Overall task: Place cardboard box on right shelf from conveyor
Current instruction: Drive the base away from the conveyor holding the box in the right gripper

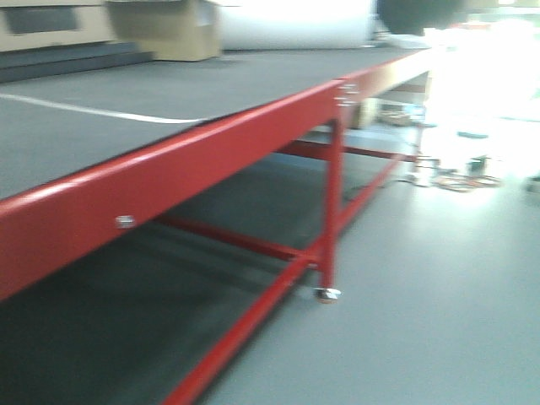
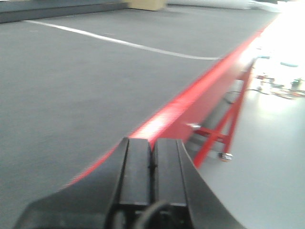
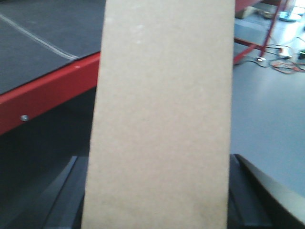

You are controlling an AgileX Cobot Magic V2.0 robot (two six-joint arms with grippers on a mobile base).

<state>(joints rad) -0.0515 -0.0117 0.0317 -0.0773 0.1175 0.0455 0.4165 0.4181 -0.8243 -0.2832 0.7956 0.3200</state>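
One item in hand: cardboard box (image 3: 159,119) upright betw. fingers of right gripper (image 3: 159,195), gripped on both sides, off conveyor (image 1: 169,101) belt, in front of red frame (image 3: 47,90); prob. held so for carry to right shelf, not in view. Left gripper (image 2: 152,157) pinched closed, empty, over belt edge, out of way.

box (image 3: 162,119) fills the view ahead of the right gripper (image 3: 157,205), top and bottom cut by the frame. it hides the pads, only dark fingers (image 3: 250,191) show either side. conveyor (image 3: 43,52) behind the box partly hidden. left gripper (image 2: 152,143) base cut off at bottom edge, view smeared. conveyor's far end beyond it lost in glare. floor clutter (image 2: 281,88) to its right too blurred to name. front view blurred, far boxes (image 1: 169,29) cut at top.
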